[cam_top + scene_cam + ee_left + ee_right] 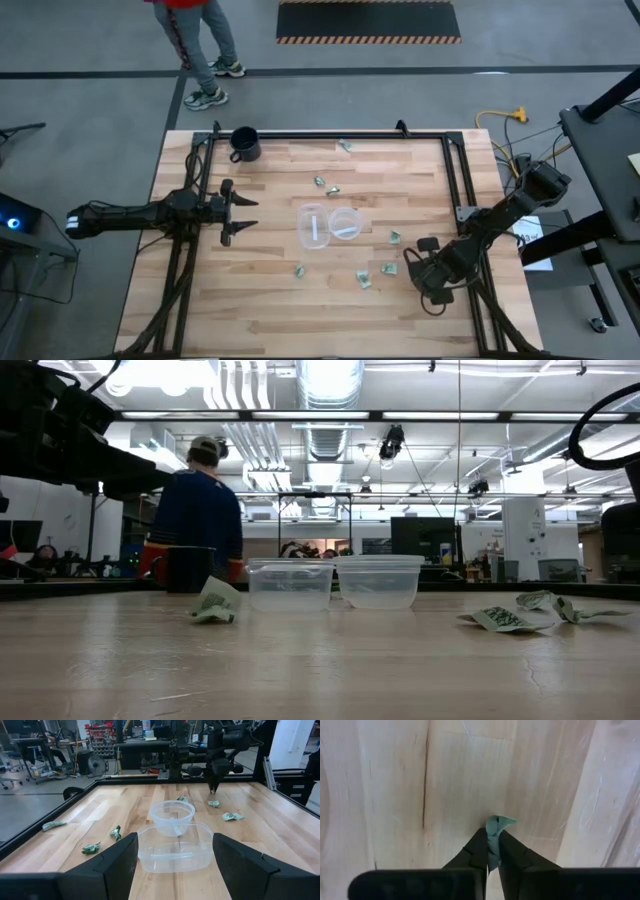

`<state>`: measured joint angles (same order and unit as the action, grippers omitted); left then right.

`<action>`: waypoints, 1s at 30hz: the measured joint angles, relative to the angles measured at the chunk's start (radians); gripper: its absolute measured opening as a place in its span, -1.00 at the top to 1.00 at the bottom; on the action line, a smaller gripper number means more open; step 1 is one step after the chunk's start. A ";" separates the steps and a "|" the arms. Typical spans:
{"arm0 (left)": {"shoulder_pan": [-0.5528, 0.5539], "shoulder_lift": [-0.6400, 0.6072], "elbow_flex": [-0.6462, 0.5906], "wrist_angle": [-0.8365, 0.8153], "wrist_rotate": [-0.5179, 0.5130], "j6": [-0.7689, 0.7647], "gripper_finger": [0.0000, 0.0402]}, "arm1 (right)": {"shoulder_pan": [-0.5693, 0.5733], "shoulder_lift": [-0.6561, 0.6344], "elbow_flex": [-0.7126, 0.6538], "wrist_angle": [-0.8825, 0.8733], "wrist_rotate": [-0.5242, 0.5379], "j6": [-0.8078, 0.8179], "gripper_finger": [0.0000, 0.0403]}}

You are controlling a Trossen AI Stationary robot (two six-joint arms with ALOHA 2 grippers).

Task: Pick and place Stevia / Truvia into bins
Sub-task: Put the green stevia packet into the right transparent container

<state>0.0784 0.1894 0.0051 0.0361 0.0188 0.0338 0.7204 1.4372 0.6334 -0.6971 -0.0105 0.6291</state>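
- On the table's right side, the right gripper [492, 851] points down at the wood, its fingers pinched together on one green paper bill [496, 831].
- Near the middle stand two clear bins [328, 225].
- At the left, the left gripper [238, 213] waits half open, holding nothing.

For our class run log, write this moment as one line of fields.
right tool: shut on green paper bill, low over wooden table | left tool: open, waiting left of clear bins | loose bills: scattered
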 joint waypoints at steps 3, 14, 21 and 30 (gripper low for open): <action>0.000 0.000 0.000 0.000 0.000 0.000 -0.20 | 0.002 -0.007 0.000 -0.001 0.026 0.000 0.94; 0.000 0.000 0.000 0.000 0.000 0.000 -0.20 | 0.000 -0.103 0.042 -0.018 0.496 0.024 0.95; 0.000 0.000 0.000 0.000 0.000 0.000 -0.20 | -0.001 -0.173 0.005 0.074 0.912 0.158 0.94; 0.000 0.000 0.000 0.000 0.000 0.000 -0.20 | -0.045 -0.190 -0.204 0.600 1.025 0.007 0.94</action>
<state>0.0781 0.1894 0.0051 0.0364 0.0186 0.0338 0.6749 1.2472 0.4296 -0.0968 1.0145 0.6366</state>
